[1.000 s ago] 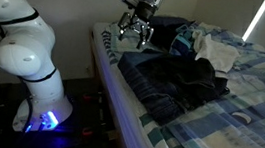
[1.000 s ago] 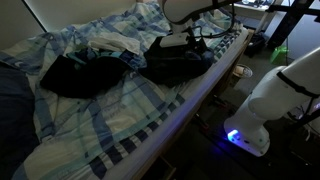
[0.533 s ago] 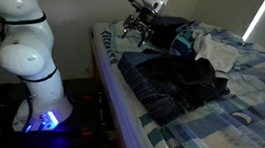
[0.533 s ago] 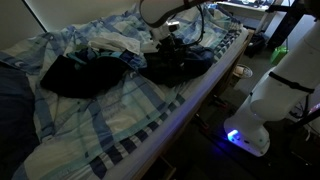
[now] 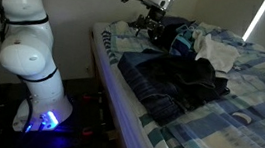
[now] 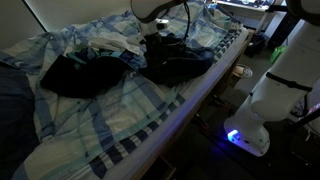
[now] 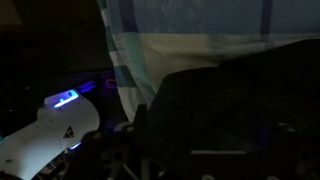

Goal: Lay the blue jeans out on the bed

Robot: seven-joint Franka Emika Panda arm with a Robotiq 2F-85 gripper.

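The blue jeans [image 5: 177, 81] lie in a crumpled dark heap near the side edge of the bed [image 5: 238, 116], which has a plaid cover. In one exterior view my gripper [image 5: 150, 28] hangs open and empty just beyond the heap, above the bedding, next to a small teal garment [image 5: 185, 38]. From the opposite end, the jeans [image 6: 180, 63] sit just below the gripper [image 6: 160, 35]. The wrist view is very dark: the jeans [image 7: 235, 110] fill its lower right below the plaid cover [image 7: 190, 25]. My fingers are lost in shadow there.
A white cloth [image 5: 216, 51] lies behind the jeans. Another dark garment [image 6: 72, 75] rests further along the bed. The robot base [image 5: 38, 104] with its blue light stands on the floor beside the mattress edge [image 5: 108, 66]. A wall runs behind the bed.
The gripper has moved from over the bed's corner inward across the bed, toward the teal garment. It stays open. The jeans have not moved.
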